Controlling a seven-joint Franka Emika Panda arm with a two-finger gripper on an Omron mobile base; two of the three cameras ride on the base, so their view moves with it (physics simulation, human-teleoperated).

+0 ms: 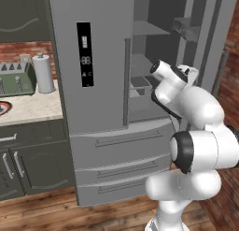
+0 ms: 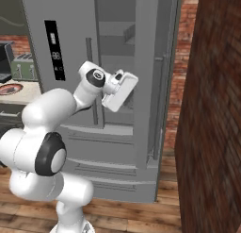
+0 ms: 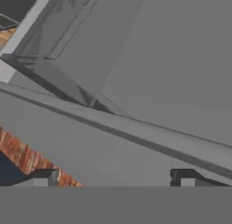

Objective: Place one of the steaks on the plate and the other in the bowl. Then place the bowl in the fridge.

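Facing open fridge (image 1: 116,61) interior, claw (image 3: 118,177) spread wide w/ nothing between tips.

The fridge (image 1: 88,61) is plain grey steel, its three drawer fronts the same grey, with a black display strip (image 1: 84,54) carrying small pale symbols. The arm (image 1: 200,146) is glossy white with dark joints (almost black at the elbow ring). Beside the fridge, dark green cabinets (image 1: 28,164) sit under a speckled beige counter (image 1: 32,111) holding a white paper-towel roll (image 1: 44,74) and a green toaster (image 1: 16,78). The brick wall (image 2: 212,109) is red-brown; the floor (image 1: 56,213) is warm brown planks.
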